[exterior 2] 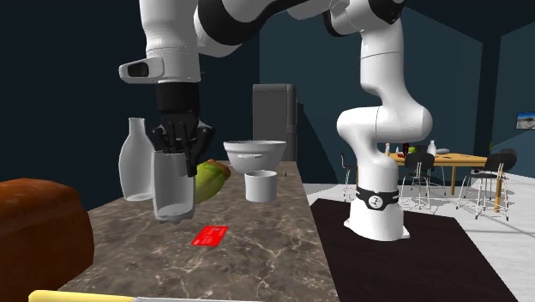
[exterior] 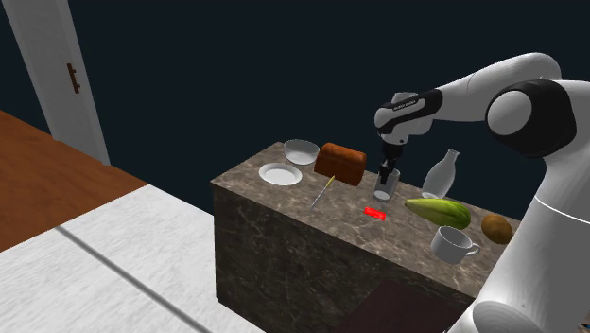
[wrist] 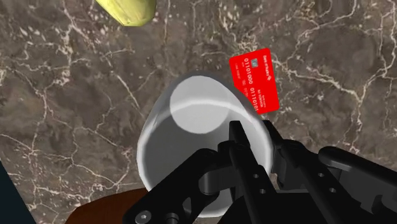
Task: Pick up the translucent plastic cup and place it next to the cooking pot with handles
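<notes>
- The stone counter [exterior: 284, 236] is long and thin. I see its long side edge just past the red card [exterior 2: 209, 236]. There is bare stone between the card and the bread [exterior: 340, 163].
- The clear cup [exterior 2: 173, 193] sits about in the middle of the counter, between the white bottle [exterior 2: 135, 160] and the card. I cannot tell if its bottom touches the stone.
- The white pot [exterior 2: 255, 154] with handles is at the far end in the second exterior view, well apart from the cup. The mug [exterior 2: 261, 184] stands just in front of it, with some bare stone on the mug's right in that view.
- My arm reaches out over the counter and the hand points straight down.
- The gripper [exterior 2: 182, 159] has its fingers pinched on the cup's wall at the rim.
- I count one cup, one pot, one mug, one bottle, one card, one bread, one knife [exterior: 323, 189], one plate [exterior: 280, 174], one bowl [exterior: 301, 149], one green fruit [exterior: 437, 211] and one brown fruit [exterior: 497, 227].
</notes>
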Controlling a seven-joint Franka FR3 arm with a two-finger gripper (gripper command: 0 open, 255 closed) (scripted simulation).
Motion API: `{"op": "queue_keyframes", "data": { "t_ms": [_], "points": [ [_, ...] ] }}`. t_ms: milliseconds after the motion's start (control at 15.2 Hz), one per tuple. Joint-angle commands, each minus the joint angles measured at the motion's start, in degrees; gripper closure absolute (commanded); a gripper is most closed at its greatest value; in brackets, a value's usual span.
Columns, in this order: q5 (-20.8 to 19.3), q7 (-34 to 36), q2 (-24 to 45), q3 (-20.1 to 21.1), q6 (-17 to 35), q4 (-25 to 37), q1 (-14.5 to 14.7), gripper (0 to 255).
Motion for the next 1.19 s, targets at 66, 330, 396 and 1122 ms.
{"op": "queue_keyframes", "data": {
  "t_ms": [66,330,396,1122],
  "points": [
    [-0.4,0.1,-0.8,-0.1,-2.1,1.3,0.0,255],
    [-0.9,0.3,-1.9,-0.1,-5.0,3.3,0.1,255],
    [-1.0,0.4,-2.1,-0.2,-5.7,3.8,0.2,255],
    [-1.8,0.6,-3.8,-0.2,-13.9,10.4,0.3,255]
  ]
}}
